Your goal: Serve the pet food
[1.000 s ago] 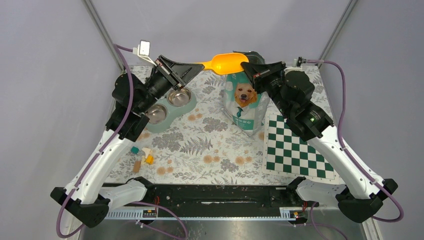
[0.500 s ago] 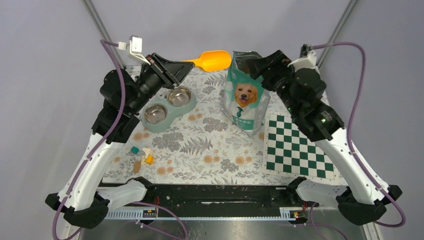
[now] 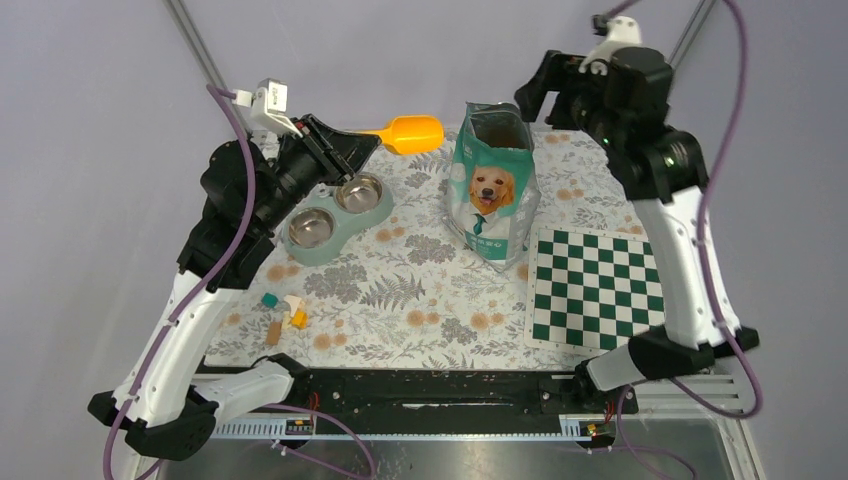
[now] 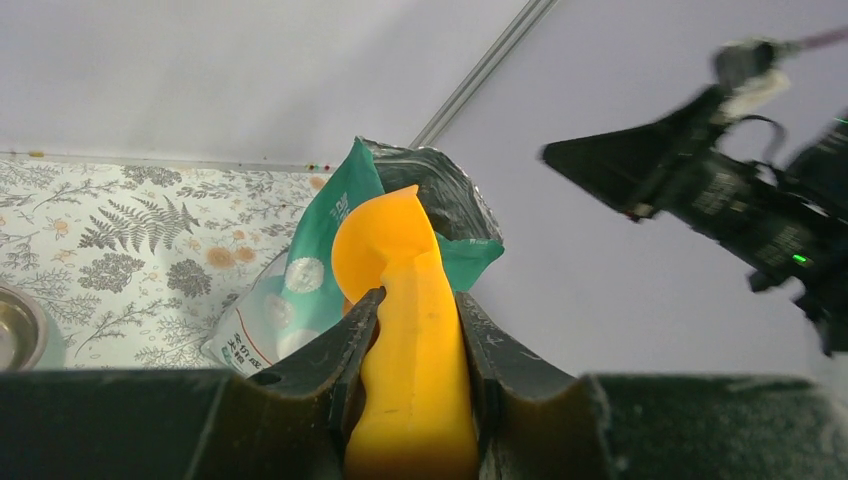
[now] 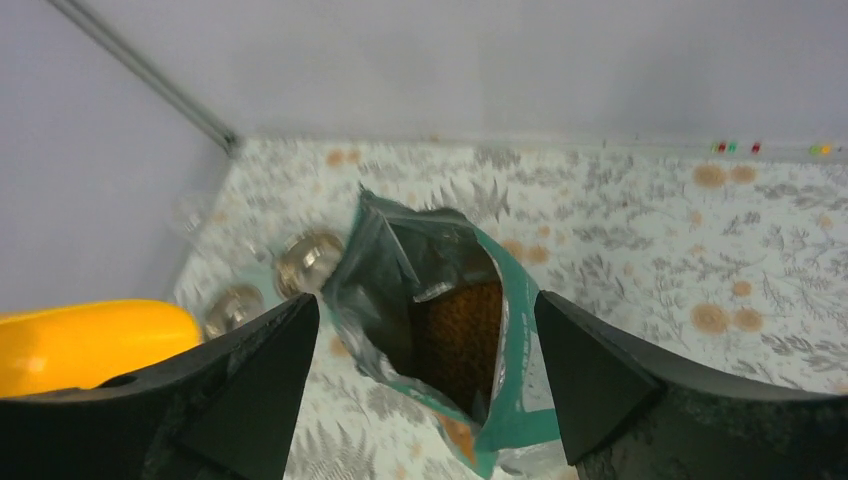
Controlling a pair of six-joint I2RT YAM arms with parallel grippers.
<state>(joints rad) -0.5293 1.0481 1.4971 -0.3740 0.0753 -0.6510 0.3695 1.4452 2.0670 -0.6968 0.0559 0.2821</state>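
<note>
Pet food (image 5: 458, 335) is lying brown and crumbly deep inside the open green bag (image 3: 490, 190). The right tool (image 5: 425, 300) is hanging just above it, spread wide and holding nothing. The left tool (image 4: 418, 297) is squeezing the handle of an orange scoop (image 3: 405, 133), which is pointing at the bag from its 9 o'clock side. The bag is standing up at 12 o'clock on the flowery worktop (image 3: 400, 290). Two shiny bowls (image 3: 335, 210) are sitting at 10 o'clock, and a checkered board (image 3: 598, 290) is lying at 4 o'clock.
</note>
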